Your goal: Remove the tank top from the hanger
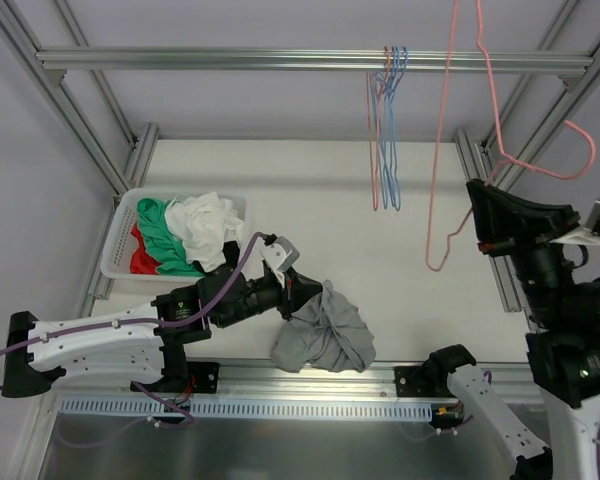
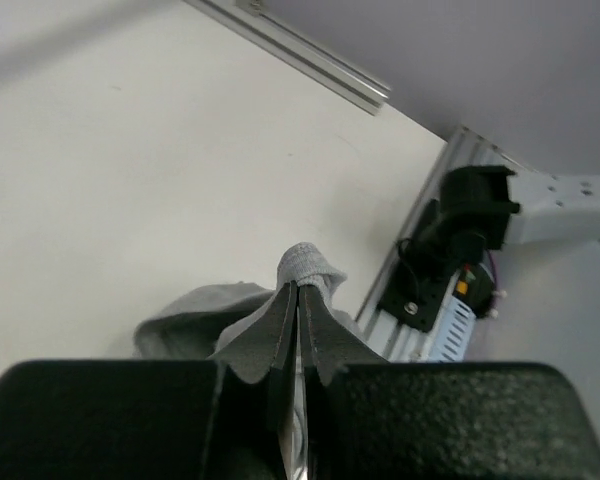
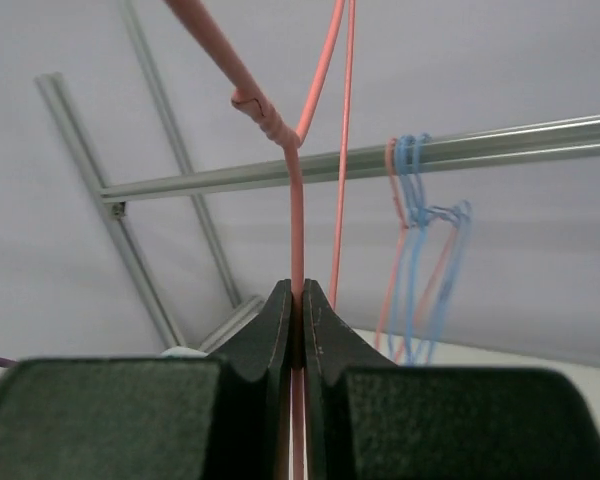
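Left gripper (image 1: 302,293) is clamped on a fold of the grey tank top (image 1: 327,335). In the left wrist view the two fingers are pressed together with a little knob of ribbed grey fabric poking out just past the tips, and the rest of the shirt is slumped in a heap on the table (image 1: 280,200) just beyond and under them. Right gripper (image 3: 297,297) is squeezed onto the wire of the pink hanger (image 3: 293,190), which runs straight up out from between the tips to a twisted neck above them. The hanger is bare, and the tank top is well apart from it, over at the other jaws. Writing-wise, the only thing I can spot is an orange tag (image 2: 463,287) on a black mount off to the right of the left jaws, and it's too small to read. The surface is a plain matte white tabletop boxed in by an aluminium frame (image 1: 80,120), with pale lilac walls all round. A silver rail (image 3: 530,140) crosses above the right jaws, and a bunch of spare hangers (image 3: 420,250), blue and pink, dangles from it to the right of the tips. A white basket (image 1: 120,235) stuffed with green, white and red clothes sits to the left of and behind the left jaws. A slotted cable strip (image 1: 280,408) runs along the table's near edge, in front of both sets of jaws.
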Controlling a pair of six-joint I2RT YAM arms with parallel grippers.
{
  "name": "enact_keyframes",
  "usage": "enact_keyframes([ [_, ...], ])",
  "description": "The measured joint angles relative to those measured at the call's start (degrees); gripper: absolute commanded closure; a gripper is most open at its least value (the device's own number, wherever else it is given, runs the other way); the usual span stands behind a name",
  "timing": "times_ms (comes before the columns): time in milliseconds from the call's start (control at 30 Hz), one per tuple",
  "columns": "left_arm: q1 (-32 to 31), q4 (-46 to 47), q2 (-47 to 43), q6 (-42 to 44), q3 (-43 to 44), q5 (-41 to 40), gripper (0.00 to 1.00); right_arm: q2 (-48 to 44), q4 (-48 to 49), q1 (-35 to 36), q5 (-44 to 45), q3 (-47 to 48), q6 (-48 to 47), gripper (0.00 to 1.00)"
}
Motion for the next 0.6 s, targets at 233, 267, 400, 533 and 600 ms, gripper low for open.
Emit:
enact_keyframes([
  [233,0.0,-8.2,-0.4,-3.3,3.0,-14.2,1.0,0.0,-42.0,0.0,14.2,21.2,-9.7,1.0],
  [267,0.0,-9.4,-0.4,-3.6,3.5,-15.6,1.0,0.1,-45.4,0.0,14.6,21.1,-10.4,0.99],
  [400,0.0,-13.3,-0.4,-5.5,4.1,-19.1,1.0,6.5,-56.7,0.0,15.3,20.1,-12.4,1.0],
  [533,0.0,-15.9,-0.7,-7.5,3.5,-20.1,1.0,19.4,-58.5,0.0,16.3,23.0,-14.6,0.99],
  [600,0.0,-16.7,-0.9,-8.0,2.8,-19.8,1.0,26.8,-58.3,-0.9,16.2,27.6,-15.8,1.0],
])
